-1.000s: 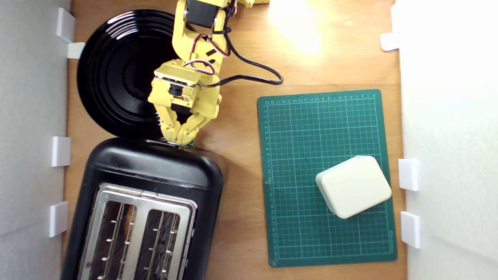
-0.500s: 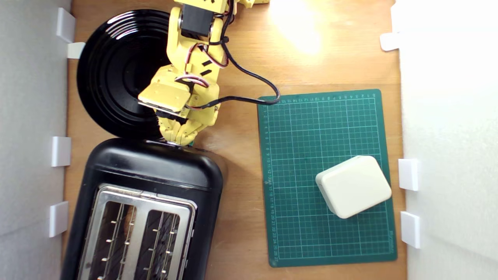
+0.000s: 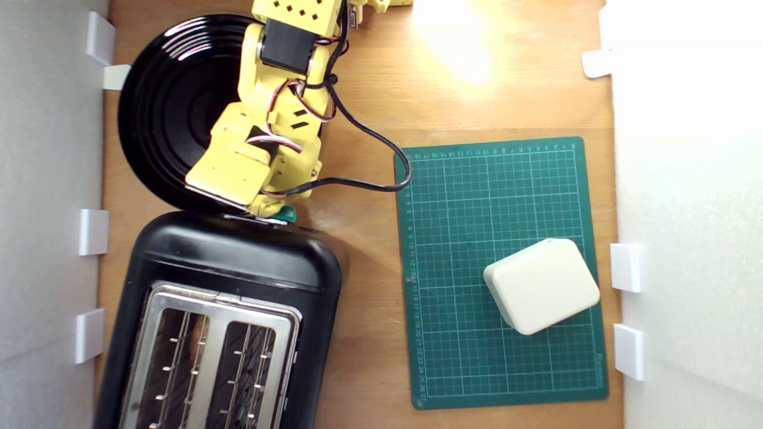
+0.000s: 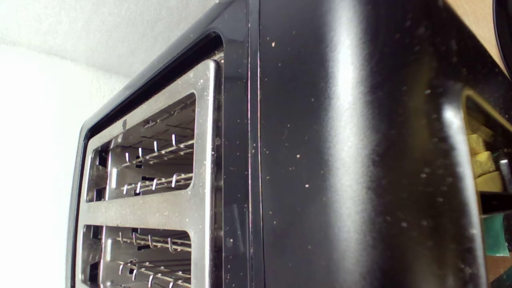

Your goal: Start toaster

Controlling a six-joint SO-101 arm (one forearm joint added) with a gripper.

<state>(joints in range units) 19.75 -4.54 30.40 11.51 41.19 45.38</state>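
Exterior view: gripper (image 3: 271, 210) tipped steeply down against the toaster (image 3: 238, 262) at its end nearest the black plate (image 3: 173, 107), wrist housing now covering the fingers that showed half a second ago, teal lever (image 3: 288, 213) peeking out just beside the tip. Probably mid-press on the lever, start not yet confirmed; jaws hidden, spread or pressed together impossible to tell. Wrist view filled by the toaster's glossy side and empty slots (image 4: 152, 160); cutting mat (image 3: 501, 268) and white box (image 3: 541, 285) well apart from the toaster, unmoved.
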